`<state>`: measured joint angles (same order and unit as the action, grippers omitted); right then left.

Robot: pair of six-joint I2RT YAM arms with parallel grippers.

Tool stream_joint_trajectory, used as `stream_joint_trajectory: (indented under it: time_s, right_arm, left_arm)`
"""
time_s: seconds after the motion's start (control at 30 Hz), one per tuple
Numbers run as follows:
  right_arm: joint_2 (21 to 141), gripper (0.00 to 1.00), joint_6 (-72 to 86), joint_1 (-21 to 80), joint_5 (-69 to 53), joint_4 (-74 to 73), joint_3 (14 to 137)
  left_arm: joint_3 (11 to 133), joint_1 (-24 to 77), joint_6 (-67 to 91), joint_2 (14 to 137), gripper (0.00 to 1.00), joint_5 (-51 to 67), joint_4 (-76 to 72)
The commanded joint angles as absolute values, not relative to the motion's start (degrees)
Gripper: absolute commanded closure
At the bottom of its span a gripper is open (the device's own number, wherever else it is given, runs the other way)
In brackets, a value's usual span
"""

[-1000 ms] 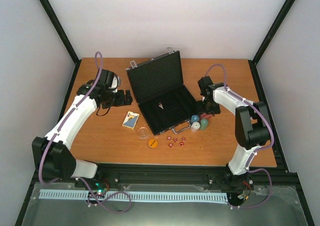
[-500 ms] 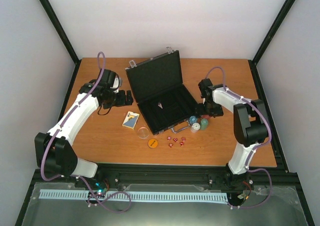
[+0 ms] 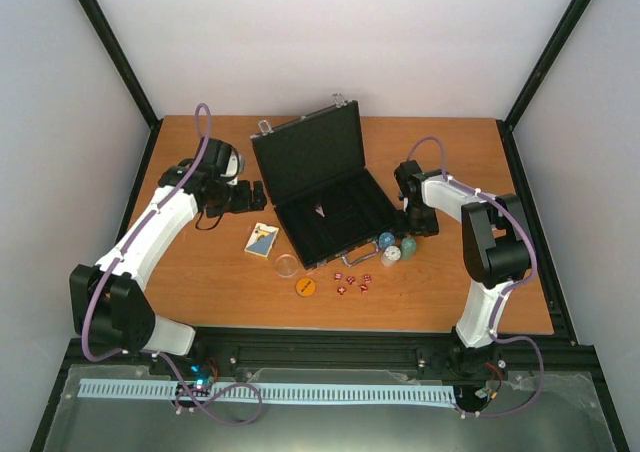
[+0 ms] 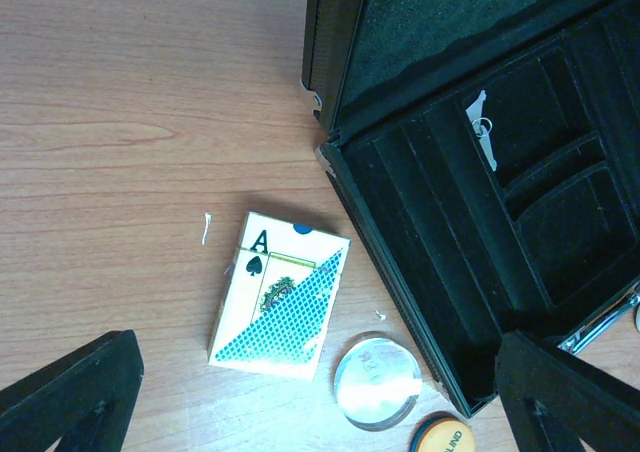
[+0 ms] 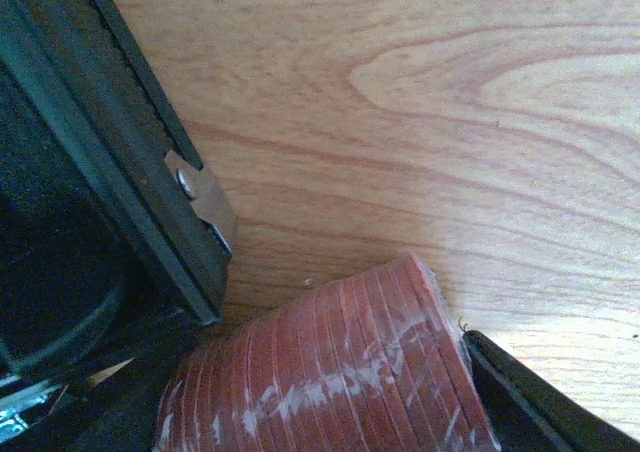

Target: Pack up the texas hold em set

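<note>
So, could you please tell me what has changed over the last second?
The right arm's elbow swung left, and the right tool now closes on the red chip stack beside the briefcase. The open left tool, card box, clear disc, orange disc, dice and other chips stayed put.

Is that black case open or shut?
Open. The case's lid stands raised, baring its compartments.

A wooden table (image 3: 430,297) fills the enclosure. 2 black frame posts (image 3: 110,47) rise at its far corners against white walls (image 3: 330,42).
</note>
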<state>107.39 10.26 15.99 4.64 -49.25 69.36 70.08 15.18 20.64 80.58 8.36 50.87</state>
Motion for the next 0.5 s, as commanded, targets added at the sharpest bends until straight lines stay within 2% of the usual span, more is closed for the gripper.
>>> stream_joint_trajectory:
  time_s: [0.0,0.27,0.47]
  right_arm:
    - [106.1,0.47,10.2,15.9,5.1,-50.0,70.3]
    - [99.1,0.46,12.3,15.9,9.9,-54.9,76.7]
    - [99.0,0.46,17.1,15.8,6.2,-54.3,83.9]
  left_arm:
    - [72.1,15.4,19.4,81.3,0.0,8.5,49.7]
    - [72.5,15.4,19.5,81.6,0.0,9.5,49.2]
    - [72.4,15.4,19.2,81.1,0.0,9.8,49.3]
